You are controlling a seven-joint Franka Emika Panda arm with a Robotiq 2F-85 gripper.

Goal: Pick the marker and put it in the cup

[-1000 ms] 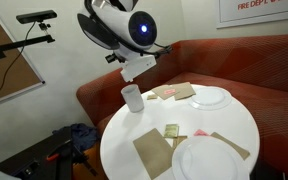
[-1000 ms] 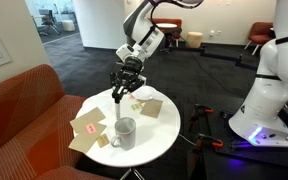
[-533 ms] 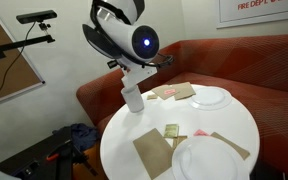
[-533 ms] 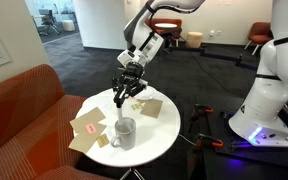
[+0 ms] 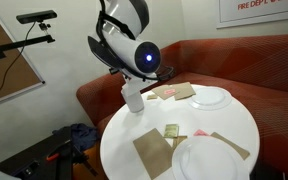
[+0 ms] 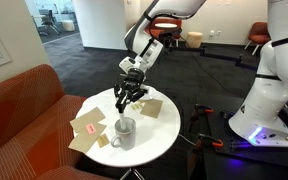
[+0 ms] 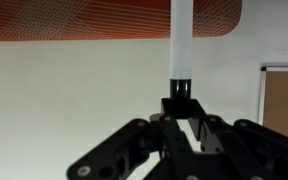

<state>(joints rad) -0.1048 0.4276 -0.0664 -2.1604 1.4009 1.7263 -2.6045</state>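
The marker [image 7: 181,50] stands straight up the middle of the wrist view. Its pale shaft runs off the top edge, and its dark lower end sits between the fingers of the gripper [image 7: 181,112]. The fingers are closed in on that dark end, so the gripper is pinched tight around the marker. In one exterior view the marker shows as a pale shaft reaching down from the gripper to the cup.

In an exterior view the gripper [image 6: 128,99] points nearly sideways at the centre of the frame, just above the cup [image 6: 125,132] and clear of its rim. The cup is white, stands upright and sits on the round white table [image 6: 156,137]. In an exterior view the cup [image 5: 134,99] shows just below the arm's wrist, which covers the cup's top at the centre left of the frame. The gripper itself cannot be made out there.

A flat tan paper piece [image 6: 150,107] lies on the table to the right of the gripper. Across the table [image 5: 144,125] there are two white plates, one at the upper right [image 5: 211,97] and one at the lower right [image 5: 206,158]. A red couch [image 5: 259,70] curves behind them.
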